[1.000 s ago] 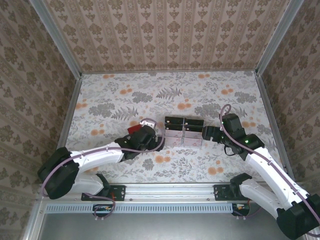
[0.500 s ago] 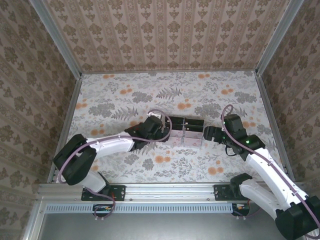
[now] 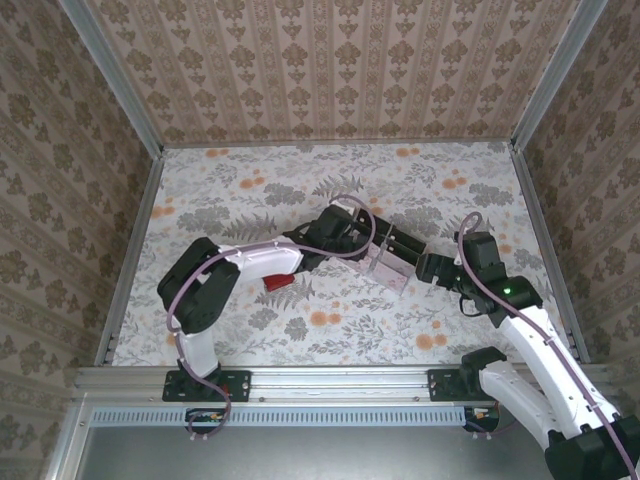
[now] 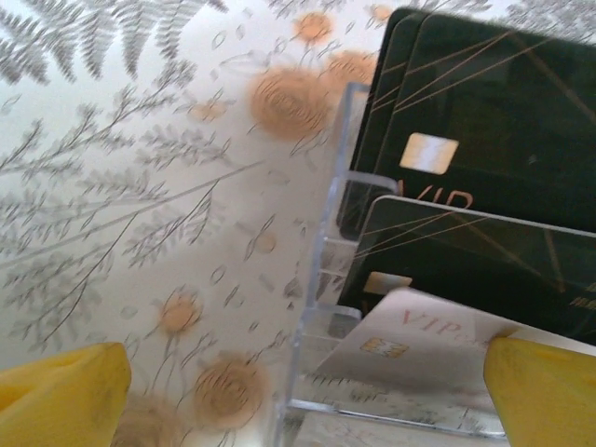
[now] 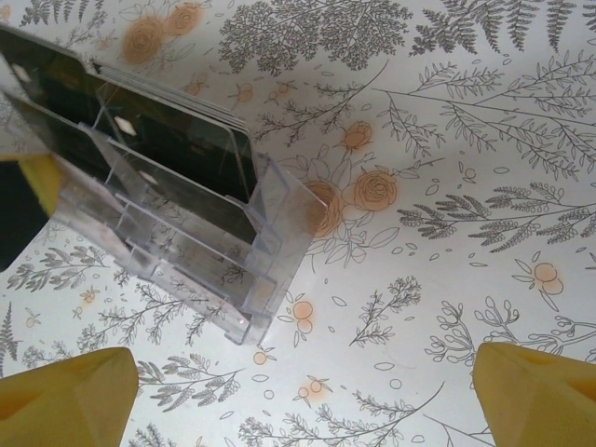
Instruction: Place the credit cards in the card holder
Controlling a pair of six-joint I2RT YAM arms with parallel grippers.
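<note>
- The clear tray (image 4: 328,233) stands on the flowered table (image 3: 230,190), turned at a slant between the 2 grippers.
- It is stepped, with slots rising from front to back, and the credit cards (image 4: 503,121) stand on edge in them.
- In the left wrist view the rear slot holds at least 2 overlapping black cards with gold lines. A further black card stands 1 step lower.
- The front step holds a pale card (image 4: 419,345) printed "VIP". The exact number of cards cannot be told.
- The left gripper (image 4: 298,410) is spread wide and grips nothing. The tray's front corner lies between its yellow fingers (image 4: 65,391).
- In the right wrist view, 1 yellow finger of the left gripper sits just beside the tray's far end.
- The right gripper (image 5: 303,400) is also spread wide and empty. It faces the tray's other end from nearby and is not touching it.
- A red item (image 3: 277,283) lies on the table to the left of the tray, apart from it and partly hidden by the left arm's forearm.
- Only a red patch of it shows, so what it is cannot be told.
</note>
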